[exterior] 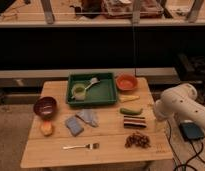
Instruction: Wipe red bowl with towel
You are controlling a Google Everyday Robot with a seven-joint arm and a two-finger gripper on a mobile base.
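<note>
Fork point(81, 146) nearest, towel point(88, 117) then red bowl point(126, 82) beyond; pincer point(157, 124) far right, apart-or-together state untellable.

One raised camera looks down and forward across the whole table point(51, 155), the end effector point(159, 124) near its right edge.

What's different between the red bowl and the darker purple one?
The red bowl is bright orange-red; the maroon bowl is dark purple. The red bowl sits right of the green tray, the maroon bowl near the left edge of the table, looking larger. Both are round, upright. The gripper hangs by the table's right edge.
</note>
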